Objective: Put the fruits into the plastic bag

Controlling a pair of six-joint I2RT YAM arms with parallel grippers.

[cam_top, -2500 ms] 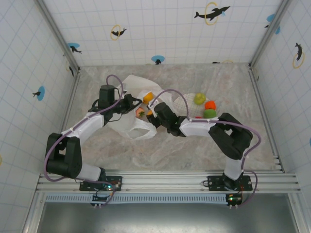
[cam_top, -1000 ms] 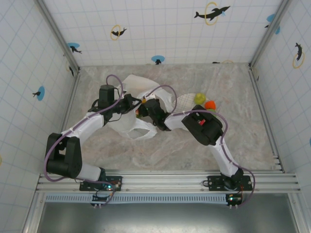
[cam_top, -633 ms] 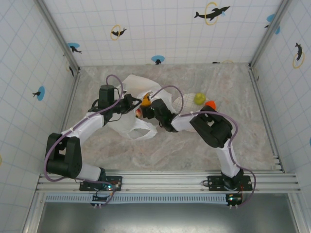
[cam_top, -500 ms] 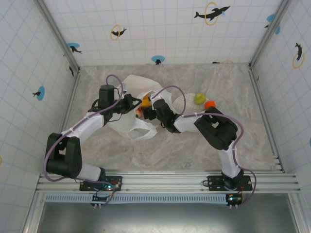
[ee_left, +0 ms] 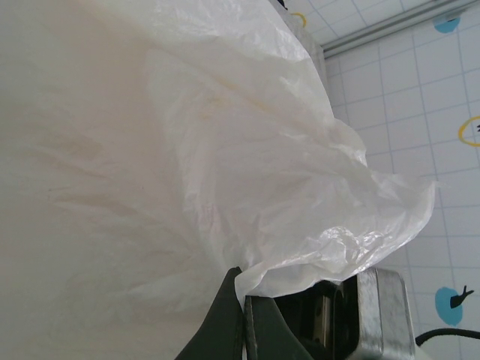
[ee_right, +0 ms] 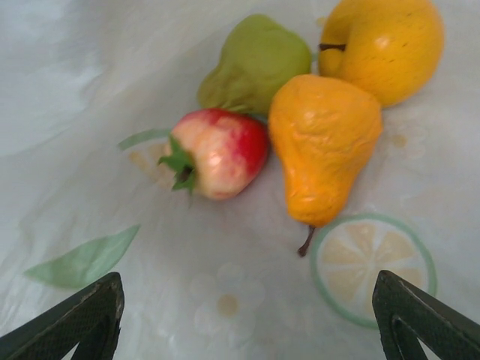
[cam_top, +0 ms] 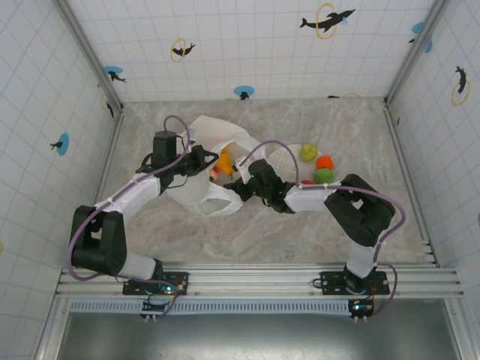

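The large crinkly white translucent plastic bag [cam_top: 206, 196] is lying on the marbled surface [cam_top: 300, 232], holding four glossy fruits [ee_right: 324, 146] while four more fruits [cam_top: 323, 175] are sitting on the pale round plate [cam_top: 289, 159], the left tool [ee_left: 241, 300] is pinching the bag's edge tight, and the right tool [ee_right: 247, 281] is hanging wide apart and empty above the bagged fruit.

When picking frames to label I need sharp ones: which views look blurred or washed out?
Left wrist: bag washed out, soft toward the left, crisp at its near fold. Right wrist: fruits mildly soft, even light. Top external: sharp, evenly lit, faint shadows.
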